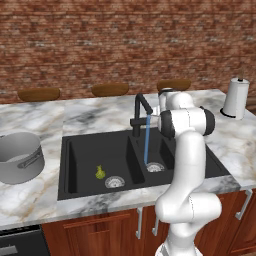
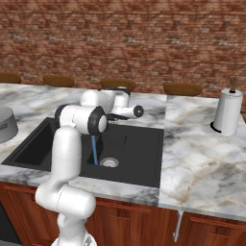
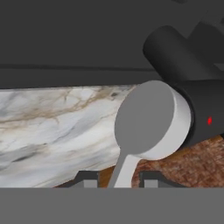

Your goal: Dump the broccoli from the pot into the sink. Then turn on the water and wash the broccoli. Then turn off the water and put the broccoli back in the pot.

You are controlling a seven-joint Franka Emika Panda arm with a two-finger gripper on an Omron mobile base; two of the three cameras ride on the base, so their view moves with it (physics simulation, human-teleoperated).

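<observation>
While water runs into the smaller basin, the hand [image 3: 118, 181] sits nearly closed on the faucet's lever [image 3: 127, 168]. The broccoli [image 1: 100, 172] lies in the sink's [image 1: 90, 142] larger basin, toward eight o'clock from the hand.

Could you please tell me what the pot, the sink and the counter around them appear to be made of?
The pot looks like brushed grey metal, with soft highlights on its wall. The sink seems a matte black composite or coated metal, showing no glare. The counter appears to be polished marble, white with grey and tan veins, though it could be an imitation.
</observation>
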